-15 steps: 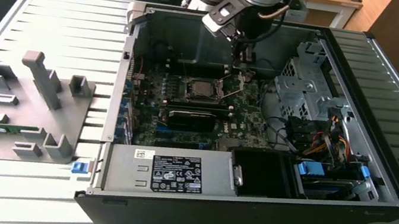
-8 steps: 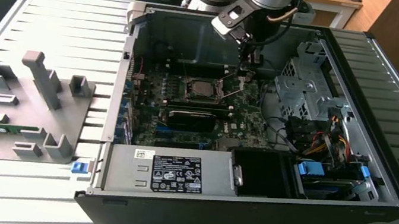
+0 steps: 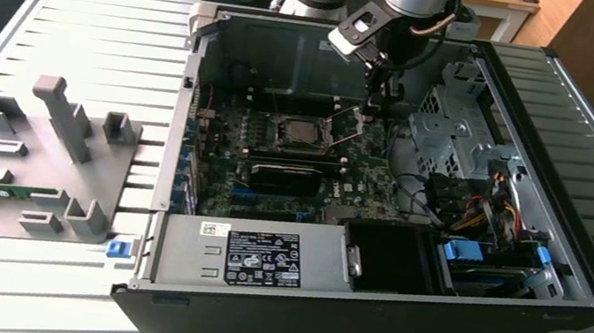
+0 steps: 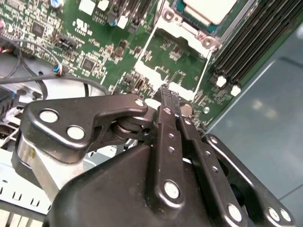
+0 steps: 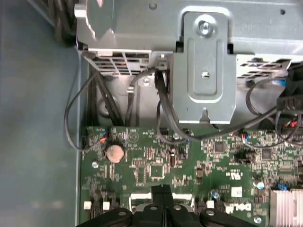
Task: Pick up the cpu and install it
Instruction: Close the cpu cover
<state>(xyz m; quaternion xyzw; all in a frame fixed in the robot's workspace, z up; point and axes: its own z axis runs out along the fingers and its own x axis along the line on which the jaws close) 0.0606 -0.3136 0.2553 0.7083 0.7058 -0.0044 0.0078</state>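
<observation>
Counted one cpu (image 3: 305,135), seated in the middle of the board (image 5: 142,165), clipped by the frame's edge in the second wrist view. Counted one gripper (image 4: 165,91) just beside it, fingers pinched together with nothing seen between, hiding part of the board beneath.

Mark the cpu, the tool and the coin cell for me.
cpu (image 4: 209,7): second wrist view, on its silvery metal top.
tool (image 4: 168,92): second wrist view, at its shut fingertips.
coin cell (image 5: 115,152): first wrist view, middle of its round face.
</observation>
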